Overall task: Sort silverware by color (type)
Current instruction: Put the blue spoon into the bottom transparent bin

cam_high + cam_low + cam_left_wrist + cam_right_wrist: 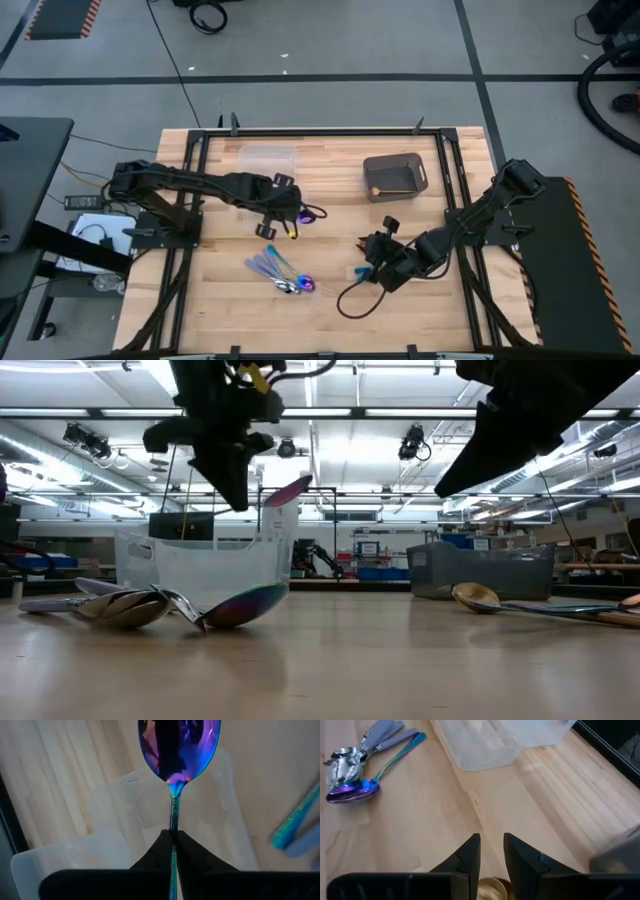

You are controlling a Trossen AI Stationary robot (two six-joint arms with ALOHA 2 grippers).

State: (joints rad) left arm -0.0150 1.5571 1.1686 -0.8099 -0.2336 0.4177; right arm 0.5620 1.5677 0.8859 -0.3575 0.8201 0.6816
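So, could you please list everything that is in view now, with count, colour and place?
clear tub: at least one, transparent, far side, left of centre
dark grey bin: one, far side, right of centre
gold piece: one, inside the bin
silverware pile: several, lavender and teal handles, near side, left of centre
gold spoon: one, lying below the right gripper
teal-handled spoon: one, iridescent purple head, held aloft
table: one, pale wood
left gripper: dark, shut on the teal-handled spoon, near the tub
right gripper: dark, open, centre-right
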